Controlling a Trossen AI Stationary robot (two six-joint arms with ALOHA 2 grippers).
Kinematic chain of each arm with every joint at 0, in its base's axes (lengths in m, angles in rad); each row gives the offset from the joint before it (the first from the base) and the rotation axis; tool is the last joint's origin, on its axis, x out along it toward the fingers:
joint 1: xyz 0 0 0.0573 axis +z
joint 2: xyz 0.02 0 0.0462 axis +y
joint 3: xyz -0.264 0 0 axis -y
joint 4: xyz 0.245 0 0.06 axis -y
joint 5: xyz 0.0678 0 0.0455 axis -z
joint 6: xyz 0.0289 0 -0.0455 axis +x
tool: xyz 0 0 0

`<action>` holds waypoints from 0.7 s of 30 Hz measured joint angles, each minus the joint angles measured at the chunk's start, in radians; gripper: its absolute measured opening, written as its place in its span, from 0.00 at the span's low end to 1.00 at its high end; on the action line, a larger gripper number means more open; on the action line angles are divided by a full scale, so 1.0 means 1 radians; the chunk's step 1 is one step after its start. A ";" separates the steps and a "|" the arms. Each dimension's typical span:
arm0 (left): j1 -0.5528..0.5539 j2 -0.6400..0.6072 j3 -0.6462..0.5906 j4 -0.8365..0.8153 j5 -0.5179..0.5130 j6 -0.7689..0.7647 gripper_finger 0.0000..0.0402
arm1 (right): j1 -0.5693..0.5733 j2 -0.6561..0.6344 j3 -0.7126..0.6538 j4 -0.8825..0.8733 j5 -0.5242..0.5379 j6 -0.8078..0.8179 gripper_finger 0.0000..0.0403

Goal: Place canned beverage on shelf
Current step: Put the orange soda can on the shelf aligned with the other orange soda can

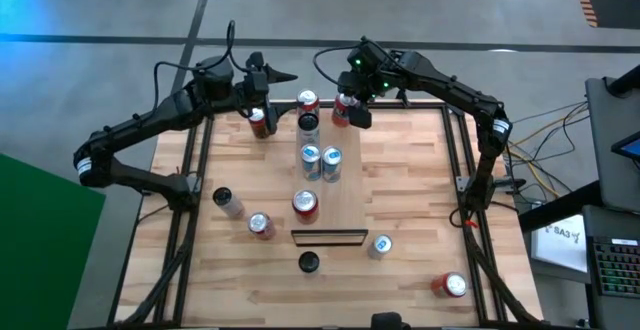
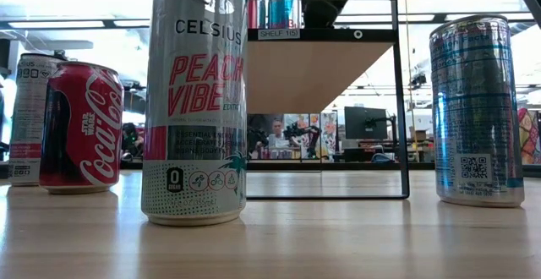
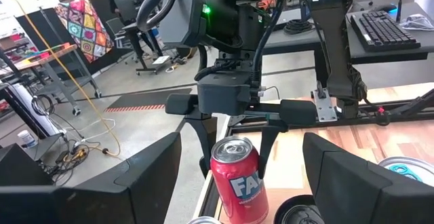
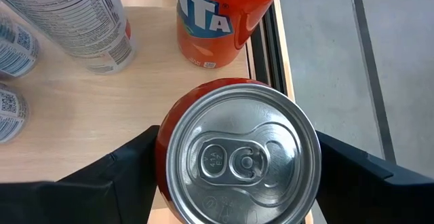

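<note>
Right pincer (image 4: pixel 237 176) straddles upright red can (image 4: pixel 239 153), top facing up

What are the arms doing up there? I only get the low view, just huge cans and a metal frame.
Observer: The right gripper is at the table's far edge, around an upright red can.
Operator: And the other arm?
Observer: The left gripper is open, near the far edge left of the shelf, facing a Fanta can.
Operator: Anything on the shelf already?
Observer: Yes, two blue-topped cans stand side by side on it.
</note>
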 joint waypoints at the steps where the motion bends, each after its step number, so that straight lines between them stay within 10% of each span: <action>1: 0.000 0.000 0.000 0.000 0.000 0.000 0.69 | 0.000 0.000 0.000 0.000 0.000 0.000 0.75; 21: 0.000 0.000 0.000 -0.010 0.000 0.000 0.69 | 0.000 0.000 -0.029 0.003 0.000 -0.002 0.76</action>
